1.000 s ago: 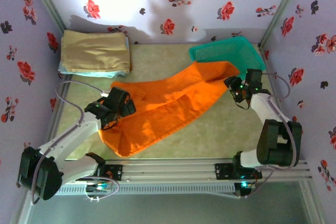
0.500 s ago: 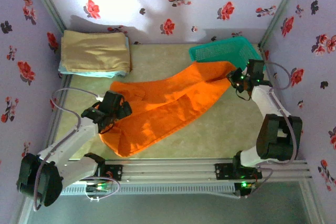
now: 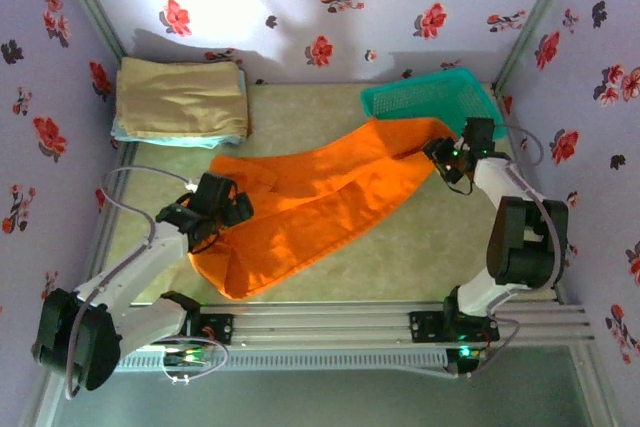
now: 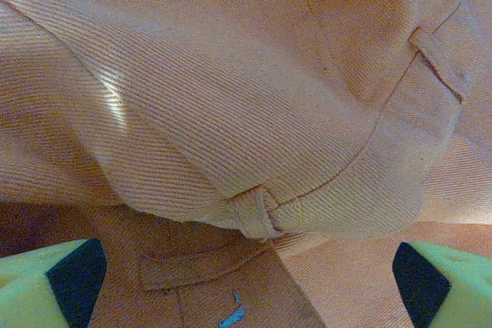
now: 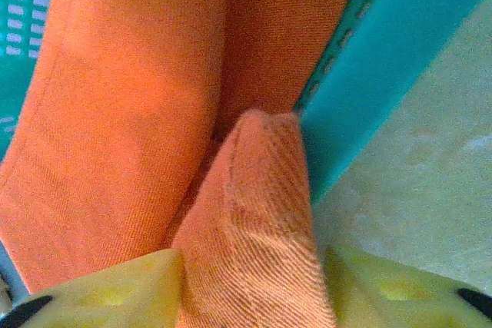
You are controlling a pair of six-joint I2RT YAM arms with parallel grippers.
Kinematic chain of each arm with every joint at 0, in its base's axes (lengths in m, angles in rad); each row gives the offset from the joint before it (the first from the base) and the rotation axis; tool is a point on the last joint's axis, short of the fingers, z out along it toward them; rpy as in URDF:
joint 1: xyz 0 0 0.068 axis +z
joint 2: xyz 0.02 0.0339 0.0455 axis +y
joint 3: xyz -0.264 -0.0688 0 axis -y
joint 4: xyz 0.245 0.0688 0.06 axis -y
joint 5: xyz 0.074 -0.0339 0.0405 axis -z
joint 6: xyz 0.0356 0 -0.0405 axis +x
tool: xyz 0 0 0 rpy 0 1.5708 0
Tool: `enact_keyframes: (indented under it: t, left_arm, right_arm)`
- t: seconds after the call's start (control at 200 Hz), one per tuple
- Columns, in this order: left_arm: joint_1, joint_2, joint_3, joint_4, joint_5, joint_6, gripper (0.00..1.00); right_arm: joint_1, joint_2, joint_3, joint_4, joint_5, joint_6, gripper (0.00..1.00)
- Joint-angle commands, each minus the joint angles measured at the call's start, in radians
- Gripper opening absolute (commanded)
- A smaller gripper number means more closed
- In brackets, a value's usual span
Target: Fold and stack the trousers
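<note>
1. The bright orange, soft cloth trousers (image 3: 320, 197) are spread slantwise over the pale green bench (image 3: 420, 237). The waist end lies near the left arm, and the legs run up and to the right.
2. In the top view, the leg ends are draped onto the near edge of a teal plastic mesh basket (image 3: 430, 97), which is set in the far right corner.
3. The left jaws are seen over the waist end of the trousers (image 4: 231, 97). They are held wide apart, with the yellow-green fingertips (image 4: 46, 282) at either side of a bunched seam and a belt loop. Nothing is gripped between them.
4. The right jaws are closing on a raised fold of the trousers (image 5: 131, 113), right beside the basket wall (image 5: 384, 59). The fold lies between two yellow fingers (image 5: 115, 293), and bare bench (image 5: 430, 174) is seen to the right.
5. A tan folded cloth (image 3: 180, 97) is stacked on a light blue folded cloth (image 3: 118, 132) in the far left corner, well apart from the trousers.
</note>
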Motion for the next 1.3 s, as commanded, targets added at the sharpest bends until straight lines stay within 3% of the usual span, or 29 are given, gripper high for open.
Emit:
enact_keyframes:
  t: [0.0, 0.07, 0.165, 0.355, 0.5, 0.57, 0.605, 0.75, 0.975, 1.17, 1.295]
  left_arm:
    - [0.014, -0.014, -0.002, 0.005, 0.01, 0.022, 1.0]
    - [0.016, -0.025, -0.005, 0.004, 0.013, 0.023, 1.0]
    - [0.018, -0.033, -0.004, 0.003, 0.014, 0.026, 1.0]
    - [0.022, -0.028, 0.003, 0.005, 0.017, 0.028, 1.0]
    - [0.021, -0.031, 0.007, 0.004, 0.02, 0.027, 1.0]
    - [0.022, -0.034, 0.006, 0.001, 0.021, 0.029, 1.0]
    - [0.022, -0.036, 0.006, -0.001, 0.02, 0.03, 1.0]
    - [0.024, -0.053, -0.001, -0.009, 0.022, 0.031, 1.0]
    - [0.032, -0.077, -0.007, -0.018, 0.022, 0.036, 1.0]
    - [0.038, -0.074, -0.007, -0.009, 0.022, 0.04, 0.99]
    - [0.042, -0.078, -0.022, 0.011, 0.022, 0.034, 0.98]
  right_arm:
    - [0.003, -0.003, 0.029, -0.011, -0.005, 0.0, 0.29]
    - [0.003, -0.028, 0.035, -0.016, -0.005, 0.003, 0.19]
    - [0.003, -0.061, 0.045, -0.041, -0.005, -0.003, 0.18]
    - [0.004, -0.074, 0.09, -0.072, -0.037, -0.015, 0.05]
    - [0.003, -0.071, 0.108, -0.093, -0.043, -0.022, 0.21]
    - [0.003, -0.056, 0.101, -0.082, -0.055, -0.017, 0.34]
    - [0.003, -0.044, 0.099, -0.078, -0.064, -0.015, 0.35]
    - [0.003, -0.028, 0.062, -0.028, -0.091, 0.017, 0.3]
    - [0.002, -0.025, 0.073, 0.013, -0.099, 0.025, 0.0]
    - [0.007, -0.063, 0.227, -0.003, -0.098, 0.038, 0.0]
    - [0.03, -0.186, 0.324, -0.091, -0.021, -0.005, 0.0]
